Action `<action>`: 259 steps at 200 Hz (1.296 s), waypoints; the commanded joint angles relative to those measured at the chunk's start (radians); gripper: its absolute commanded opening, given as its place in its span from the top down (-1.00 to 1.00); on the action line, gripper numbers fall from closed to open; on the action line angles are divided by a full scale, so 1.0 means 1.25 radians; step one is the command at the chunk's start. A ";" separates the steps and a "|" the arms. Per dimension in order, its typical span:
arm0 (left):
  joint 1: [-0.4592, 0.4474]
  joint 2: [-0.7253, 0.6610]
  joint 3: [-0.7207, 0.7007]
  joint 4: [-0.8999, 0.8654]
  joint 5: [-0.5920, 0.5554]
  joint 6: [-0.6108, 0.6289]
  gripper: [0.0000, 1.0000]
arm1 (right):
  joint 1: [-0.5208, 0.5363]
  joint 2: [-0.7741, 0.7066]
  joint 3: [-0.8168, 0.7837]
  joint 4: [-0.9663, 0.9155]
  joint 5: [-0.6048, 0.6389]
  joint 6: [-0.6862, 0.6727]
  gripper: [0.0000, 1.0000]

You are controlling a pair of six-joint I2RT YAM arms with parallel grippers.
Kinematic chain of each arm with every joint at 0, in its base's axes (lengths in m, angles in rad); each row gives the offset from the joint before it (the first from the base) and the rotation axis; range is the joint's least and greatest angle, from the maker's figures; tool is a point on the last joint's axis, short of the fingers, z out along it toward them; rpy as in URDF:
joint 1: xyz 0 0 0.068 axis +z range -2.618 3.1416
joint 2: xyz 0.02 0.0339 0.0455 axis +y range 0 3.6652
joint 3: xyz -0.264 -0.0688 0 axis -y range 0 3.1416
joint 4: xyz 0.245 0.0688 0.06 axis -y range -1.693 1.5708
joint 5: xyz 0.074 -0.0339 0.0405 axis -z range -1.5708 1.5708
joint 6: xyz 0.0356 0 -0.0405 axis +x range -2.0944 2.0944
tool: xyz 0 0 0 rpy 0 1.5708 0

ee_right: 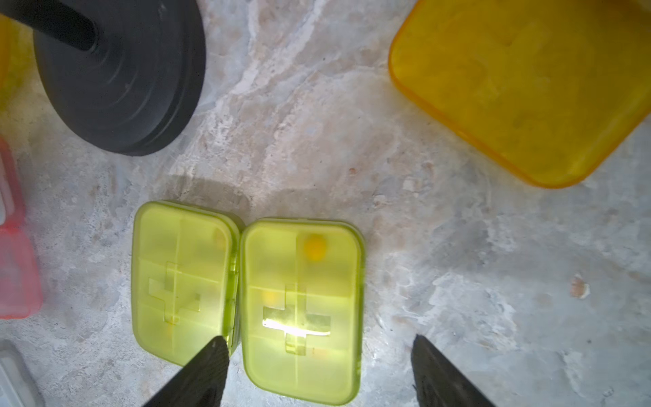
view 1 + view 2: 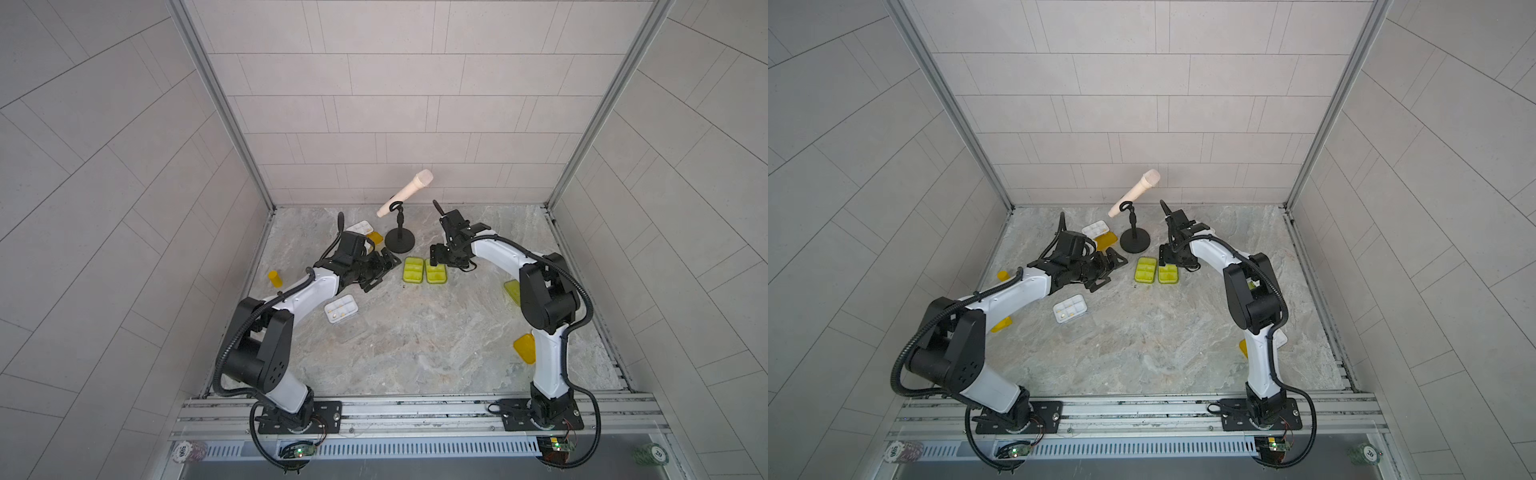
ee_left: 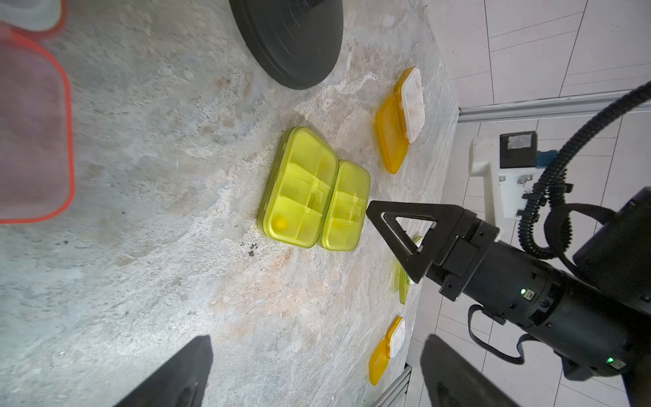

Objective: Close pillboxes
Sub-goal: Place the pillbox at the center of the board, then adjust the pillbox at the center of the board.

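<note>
Two lime pillboxes (image 1: pixel 303 306) lie shut and touching in the middle of the desk (image 2: pixel 395 353). The right end effector (image 1: pixel 318 337) hangs over one, jaws parted and empty, probably to press its lid. The left end effector (image 3: pixel 317 338) stands wide and empty.

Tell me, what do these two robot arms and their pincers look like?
The left arm and right arm have white shells between chunky black joints, with ribbed black cables looping alongside. Each stands on a black base plate. The left gripper and right gripper are matte black with hollow triangular fingers; green lights dot the right one's body.
</note>
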 commanded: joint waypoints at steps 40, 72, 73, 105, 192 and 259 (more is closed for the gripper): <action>0.005 -0.010 -0.011 0.023 0.013 -0.014 -0.94 | 0.001 0.055 0.034 0.018 -0.074 0.005 -0.69; 0.006 -0.007 -0.011 0.023 0.015 -0.015 -0.94 | 0.005 0.072 0.052 0.019 -0.087 0.016 -0.70; 0.006 -0.007 -0.010 0.023 0.015 -0.014 -0.94 | 0.005 0.072 0.052 0.019 -0.088 0.016 -0.70; 0.006 -0.012 -0.009 0.024 0.016 -0.014 -0.94 | 0.011 0.073 0.064 0.012 -0.103 0.015 -0.70; 0.007 -0.021 -0.010 0.037 0.032 -0.025 -0.94 | 0.001 0.006 0.051 -0.029 -0.099 0.018 -0.70; 0.007 -0.037 -0.011 0.053 0.048 -0.031 -0.94 | -0.013 -0.144 -0.060 -0.073 -0.022 0.002 -0.69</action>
